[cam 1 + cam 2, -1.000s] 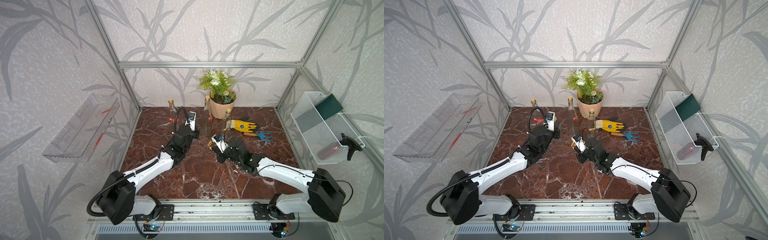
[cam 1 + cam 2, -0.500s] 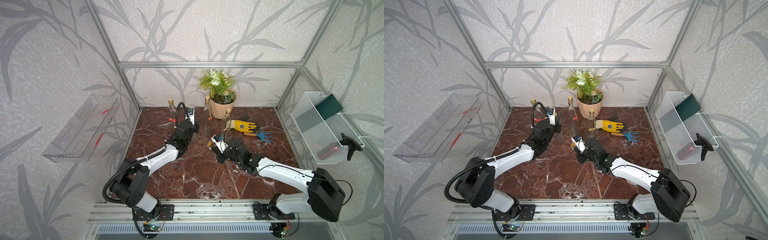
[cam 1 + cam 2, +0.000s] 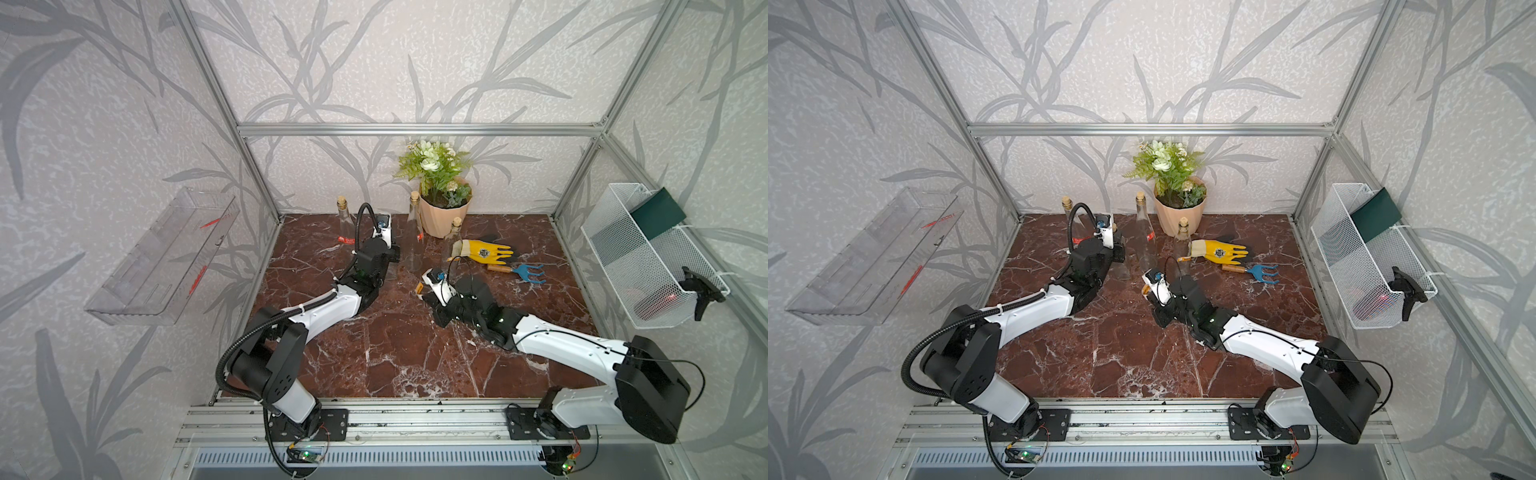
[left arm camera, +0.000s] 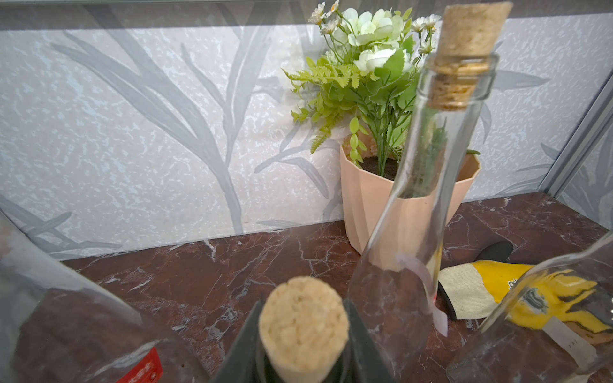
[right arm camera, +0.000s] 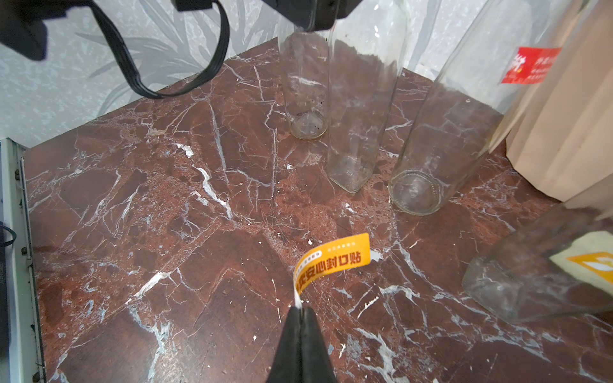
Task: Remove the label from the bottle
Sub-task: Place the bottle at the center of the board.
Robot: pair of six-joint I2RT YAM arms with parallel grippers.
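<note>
Left hand (image 4: 303, 359) gripping bottle (image 5: 303, 83) — upright (cork (image 4: 303, 318) up), right hand (image 5: 300, 315) pinching label (image 5: 331, 262)

Bright, even light, soft shadows; perhaps glare on marble (image 3: 409, 379) at six o'clock; close cork (image 4: 303, 326) blurred.
</note>
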